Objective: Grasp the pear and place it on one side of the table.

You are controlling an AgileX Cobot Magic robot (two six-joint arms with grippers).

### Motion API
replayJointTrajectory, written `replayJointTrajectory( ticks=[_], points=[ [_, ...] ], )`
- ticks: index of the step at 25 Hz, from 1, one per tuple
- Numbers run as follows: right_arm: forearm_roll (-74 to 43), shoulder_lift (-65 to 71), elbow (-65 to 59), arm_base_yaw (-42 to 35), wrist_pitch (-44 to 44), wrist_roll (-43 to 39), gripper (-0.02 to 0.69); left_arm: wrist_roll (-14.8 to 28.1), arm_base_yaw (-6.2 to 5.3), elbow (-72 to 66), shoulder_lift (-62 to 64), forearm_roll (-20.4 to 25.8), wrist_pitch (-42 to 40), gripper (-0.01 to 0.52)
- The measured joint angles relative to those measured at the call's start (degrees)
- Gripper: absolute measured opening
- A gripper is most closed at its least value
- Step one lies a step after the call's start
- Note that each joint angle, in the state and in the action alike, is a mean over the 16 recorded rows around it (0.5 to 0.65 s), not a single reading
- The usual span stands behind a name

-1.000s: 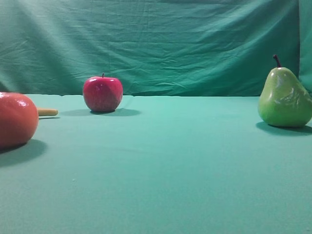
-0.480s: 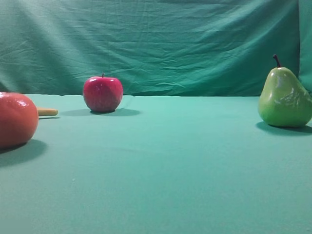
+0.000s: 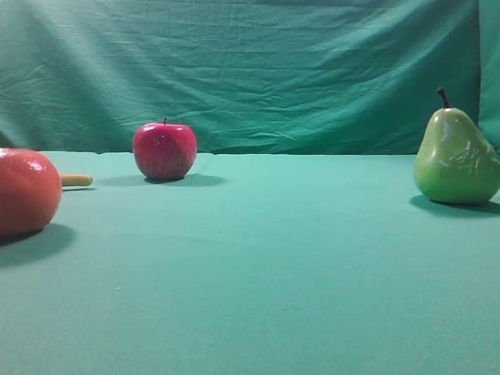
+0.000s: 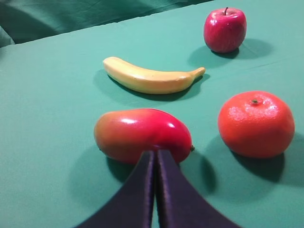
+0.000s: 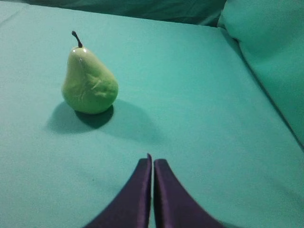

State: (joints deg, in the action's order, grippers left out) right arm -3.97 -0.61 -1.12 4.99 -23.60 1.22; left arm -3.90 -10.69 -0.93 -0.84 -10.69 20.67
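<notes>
Pear (image 3: 456, 158) upright on tabletop (image 3: 273, 258), far right of frame, untouched. Right hand (image 5: 152, 164) closed, empty, near pear. Left hand (image 4: 155, 159) closed, empty.

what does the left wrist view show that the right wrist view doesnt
Only the left wrist view shows the apple, banana, tomato, a red-yellow mango-like fruit and the left tool, shut and holding nothing. Only the right wrist view shows the pear, standing upright, and the right tool, shut, short of the pear. Both show the table.
</notes>
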Motion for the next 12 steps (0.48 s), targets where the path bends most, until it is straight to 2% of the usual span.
replayJointTrajectory(
  ticks=[12],
  points=[
    [0.00, 0.00, -0.01, 0.00, 0.09, 0.00, 0.000, 0.00, 0.00, 0.00, 0.00, 0.00, 0.00, 0.000]
  ],
)
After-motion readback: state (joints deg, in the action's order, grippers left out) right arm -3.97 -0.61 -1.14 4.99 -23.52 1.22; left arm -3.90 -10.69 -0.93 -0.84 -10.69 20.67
